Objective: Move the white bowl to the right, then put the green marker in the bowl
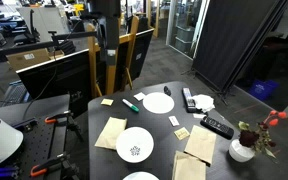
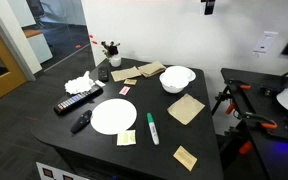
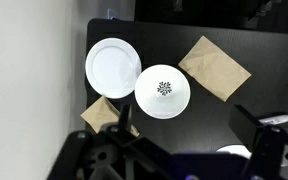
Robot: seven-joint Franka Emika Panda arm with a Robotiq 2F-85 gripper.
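Note:
The white bowl (image 1: 135,146) (image 2: 177,78) with a dark pattern in its centre sits on the black table, and in the wrist view the white bowl (image 3: 163,92) lies just beside the plain plate. In both exterior views the green marker (image 1: 130,104) (image 2: 152,129) lies flat on the table next to another plate; the wrist view shows part of it. My gripper (image 3: 184,135) hangs high above the table, open, with nothing between its fingers (image 3: 259,125). In an exterior view only the tip of the gripper (image 2: 208,6) shows at the top edge.
A plain white plate (image 1: 158,102) (image 2: 113,116) (image 3: 112,67) lies beside the marker. Black remotes (image 2: 77,100) (image 1: 216,126), brown napkins (image 3: 215,67) (image 2: 186,109), yellow notes (image 2: 126,138), crumpled paper (image 2: 81,84) and a flower vase (image 1: 243,149) share the table. Another white dish (image 1: 140,177) is at the table edge.

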